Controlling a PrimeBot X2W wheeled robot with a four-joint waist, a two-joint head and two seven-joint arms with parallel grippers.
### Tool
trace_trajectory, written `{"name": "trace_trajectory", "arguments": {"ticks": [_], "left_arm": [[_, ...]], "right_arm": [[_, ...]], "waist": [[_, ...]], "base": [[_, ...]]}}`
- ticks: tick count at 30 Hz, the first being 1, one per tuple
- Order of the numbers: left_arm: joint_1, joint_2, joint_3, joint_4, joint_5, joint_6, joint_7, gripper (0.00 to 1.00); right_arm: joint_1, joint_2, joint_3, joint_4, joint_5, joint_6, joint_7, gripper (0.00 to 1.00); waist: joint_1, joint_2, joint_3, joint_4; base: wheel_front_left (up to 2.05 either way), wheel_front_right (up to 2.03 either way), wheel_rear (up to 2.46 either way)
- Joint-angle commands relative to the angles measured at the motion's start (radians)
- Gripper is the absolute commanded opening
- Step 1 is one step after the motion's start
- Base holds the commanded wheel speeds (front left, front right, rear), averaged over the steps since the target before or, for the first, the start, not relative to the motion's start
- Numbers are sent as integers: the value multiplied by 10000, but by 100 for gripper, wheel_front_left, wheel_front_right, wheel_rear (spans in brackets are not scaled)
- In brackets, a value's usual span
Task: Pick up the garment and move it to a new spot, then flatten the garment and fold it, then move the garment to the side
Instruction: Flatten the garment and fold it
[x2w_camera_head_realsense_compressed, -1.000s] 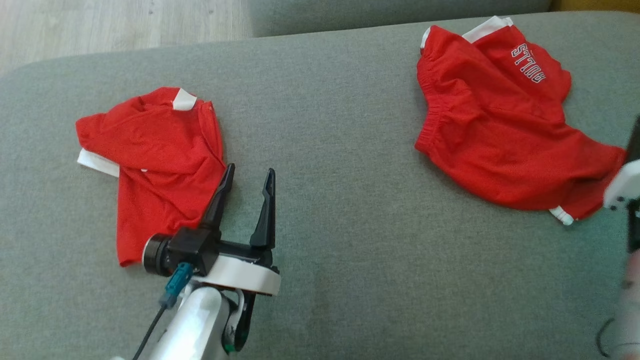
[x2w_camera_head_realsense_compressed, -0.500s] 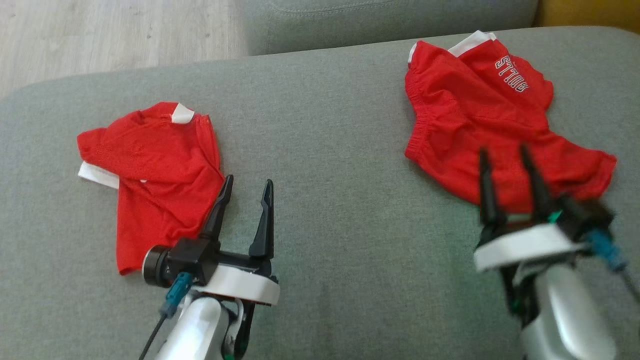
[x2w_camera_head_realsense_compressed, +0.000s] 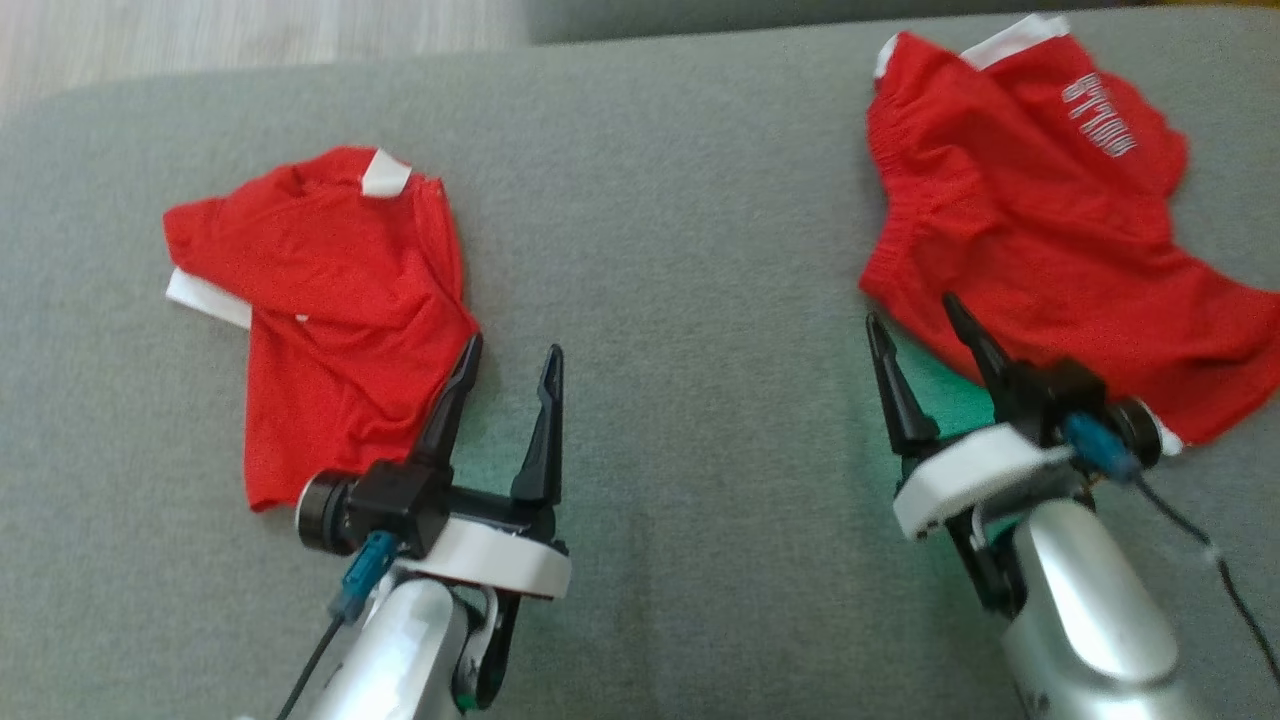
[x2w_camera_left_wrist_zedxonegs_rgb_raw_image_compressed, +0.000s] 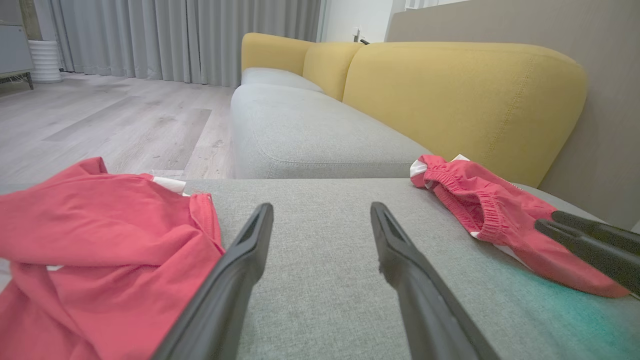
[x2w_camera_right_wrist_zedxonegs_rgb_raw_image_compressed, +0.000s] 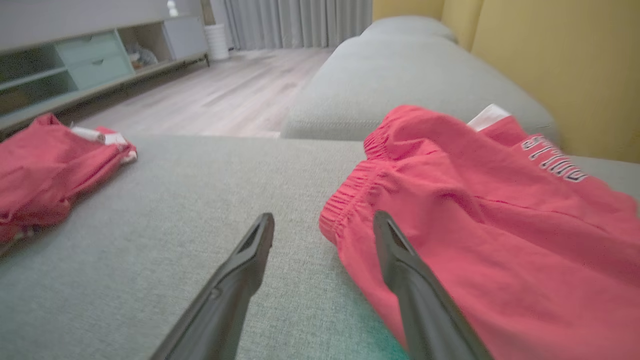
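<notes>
Right claw (x2w_camera_head_realsense_compressed: 912, 310) gaping, empty, at the near edge of the red shorts (x2w_camera_head_realsense_compressed: 1020, 220) on the sofa seat (x2w_camera_head_realsense_compressed: 680, 250); left claw (x2w_camera_head_realsense_compressed: 515, 345) open too. Light, floppy cloth (it will sag), so I'd pinch the elastic waistband (x2w_camera_head_realsense_compressed: 885, 200).

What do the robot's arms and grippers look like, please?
The left gripper and right gripper each have two long, tapered black fingers on a white collar, atop silver forearms. A teal connector with a dark cable sits by each wrist.
</notes>
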Motion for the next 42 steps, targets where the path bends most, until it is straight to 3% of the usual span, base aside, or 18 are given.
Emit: {"name": "trace_trajectory", "arguments": {"ticks": [1,6,12,13,14,15,22,29,37,42], "left_arm": [[-478,3,190,-324,21,-4,-95,100],[-737,3,25,-304,-30,24,-95,100],[-857,3,-4,-282,-39,49,-95,100],[-864,3,13,-289,-36,58,-95,100],[-864,3,13,-289,-36,58,-95,100],[-868,3,31,-292,-30,65,-95,100],[-832,3,126,-179,0,73,-95,100],[-629,3,193,-80,-33,53,-95,100],[-287,3,243,-50,-103,70,-95,100],[-152,3,291,-125,-127,76,-95,100]], "right_arm": [[-621,-50,148,117,-169,-7,224,100],[-1697,-208,-211,1802,-413,-7,533,100],[-2609,-188,-449,3176,-436,-7,6,100],[-2747,-171,-425,3366,-370,-7,-103,92],[-2747,-171,-425,3366,-370,-7,-103,92],[-2883,-154,-346,3528,-312,-7,-222,2],[-3241,-60,1188,3714,796,-7,-881,0],[-2568,-73,3811,2899,2533,-7,-951,0],[-1786,-946,6477,972,4875,-7,-220,0],[-1693,-1649,6824,172,5588,-7,375,0]], "waist": [[-1,-1,356,253],[-1,-1,740,584],[-1,-1,881,720],[-1,-1,901,712],[-1,-1,901,712],[-1,-1,917,700],[-1,-1,682,497],[-1,-1,2,281],[-1,-1,-644,247],[-1,-1,-658,296]], "base": [[0,0,0],[0,0,0],[0,0,0],[0,0,0],[0,0,0],[0,0,0],[0,0,0],[0,0,0],[0,0,0],[0,0,0]]}}
